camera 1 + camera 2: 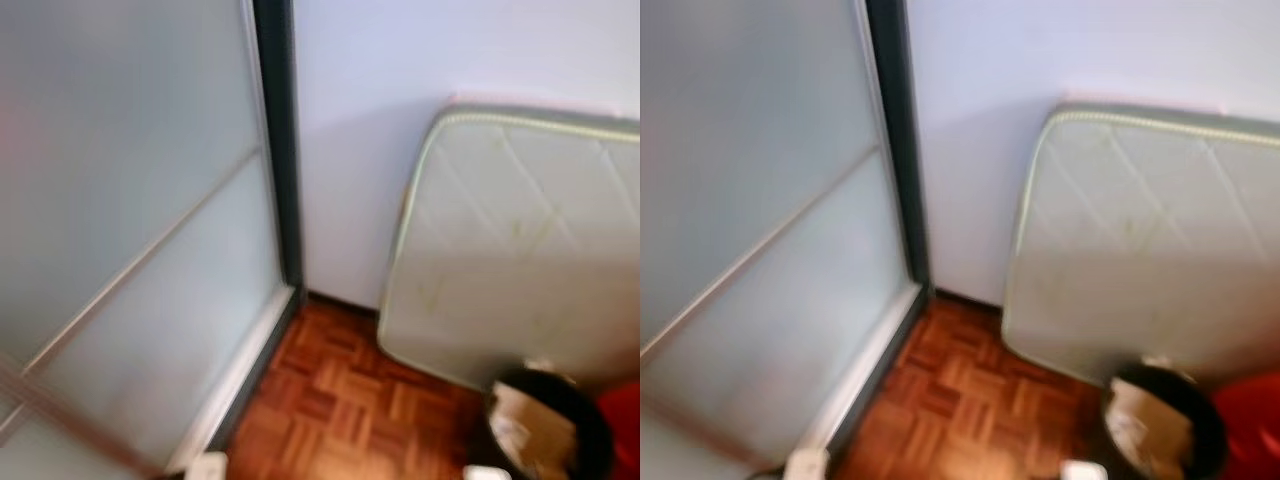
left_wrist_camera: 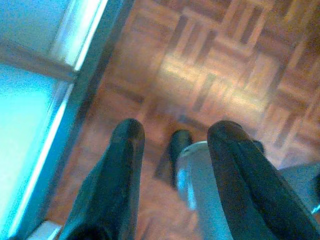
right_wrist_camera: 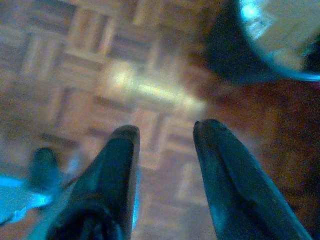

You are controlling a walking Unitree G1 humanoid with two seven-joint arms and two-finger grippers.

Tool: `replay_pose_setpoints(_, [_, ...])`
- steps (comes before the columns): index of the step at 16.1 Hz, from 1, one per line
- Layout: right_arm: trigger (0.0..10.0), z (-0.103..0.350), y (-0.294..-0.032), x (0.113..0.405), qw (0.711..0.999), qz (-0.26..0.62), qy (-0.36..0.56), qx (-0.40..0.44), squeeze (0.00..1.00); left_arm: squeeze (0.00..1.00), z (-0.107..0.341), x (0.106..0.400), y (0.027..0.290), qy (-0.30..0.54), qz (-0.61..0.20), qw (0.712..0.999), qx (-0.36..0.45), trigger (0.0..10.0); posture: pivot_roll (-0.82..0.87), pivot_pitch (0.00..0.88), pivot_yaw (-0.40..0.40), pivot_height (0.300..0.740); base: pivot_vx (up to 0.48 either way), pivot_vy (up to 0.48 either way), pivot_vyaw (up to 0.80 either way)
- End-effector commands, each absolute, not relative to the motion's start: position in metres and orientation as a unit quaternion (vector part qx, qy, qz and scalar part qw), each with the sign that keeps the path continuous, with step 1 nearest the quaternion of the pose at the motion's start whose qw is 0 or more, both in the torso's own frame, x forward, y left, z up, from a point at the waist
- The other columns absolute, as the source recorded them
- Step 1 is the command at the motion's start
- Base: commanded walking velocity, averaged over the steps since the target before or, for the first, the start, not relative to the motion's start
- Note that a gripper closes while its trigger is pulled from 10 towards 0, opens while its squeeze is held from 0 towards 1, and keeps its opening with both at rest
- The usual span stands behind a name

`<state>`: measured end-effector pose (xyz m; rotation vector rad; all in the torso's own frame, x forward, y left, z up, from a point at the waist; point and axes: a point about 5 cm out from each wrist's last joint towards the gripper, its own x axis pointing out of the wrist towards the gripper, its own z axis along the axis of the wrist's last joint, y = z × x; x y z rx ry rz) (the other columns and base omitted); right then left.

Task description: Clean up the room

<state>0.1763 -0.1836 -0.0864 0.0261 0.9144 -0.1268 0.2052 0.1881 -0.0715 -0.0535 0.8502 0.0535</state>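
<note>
A black round bin (image 1: 548,425) with paper and cardboard inside stands on the parquet floor (image 1: 340,400) at the lower right, and it also shows as the bin (image 3: 270,40) in the right wrist view. My left gripper (image 2: 176,135) hangs open over the parquet with nothing between its fingers. My right gripper (image 3: 162,131) is open too, above the floor and short of the bin. The head views are blurred.
A frosted glass sliding door (image 1: 130,230) with a dark frame fills the left. A pale mattress (image 1: 520,240) leans against the white wall at the right. Something red (image 1: 622,425) sits beside the bin. The small white thing by the door track is part of my left gripper.
</note>
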Motion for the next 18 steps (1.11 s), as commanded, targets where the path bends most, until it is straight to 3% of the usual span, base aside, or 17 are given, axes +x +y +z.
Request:
replay_pose_setpoints(1, [10.0, -0.0903, -0.1898, 0.1669, 0.886, -0.069, 0.459, 0.009, 0.0, 0.0, -0.0742, 0.2018, 0.185, 0.422, 0.023, 0.906, -0.026, 10.0, 0.03, 0.175, 0.042, 0.74, 0.315, 0.0, -0.8])
replay_pose_setpoints(8, [10.0, -0.0896, -0.191, 0.1681, 0.887, -0.07, 0.456, 0.007, 0.0, 0.0, -0.0745, 0.2012, 0.1845, 0.422, 0.025, 0.906, -0.028, 10.0, 0.03, 0.182, 0.039, 0.74, 0.318, 0.0, -0.76])
replay_pose_setpoints(14, [10.0, -0.0892, -0.1913, 0.1688, 0.888, -0.066, 0.455, 0.006, 0.0, 0.0, -0.0746, 0.2012, 0.184, 0.422, 0.026, 0.906, -0.03, 10.0, 0.03, 0.183, 0.037, 0.74, 0.317, 0.0, 0.0])
replay_pose_setpoints(18, [10.0, -0.0891, -0.1915, 0.1689, 0.888, -0.065, 0.454, 0.004, 0.0, 0.0, -0.0743, 0.2015, 0.1836, 0.419, 0.026, 0.907, -0.035, 10.0, 0.03, 0.183, 0.036, 0.74, 0.0, 0.0, 0.0])
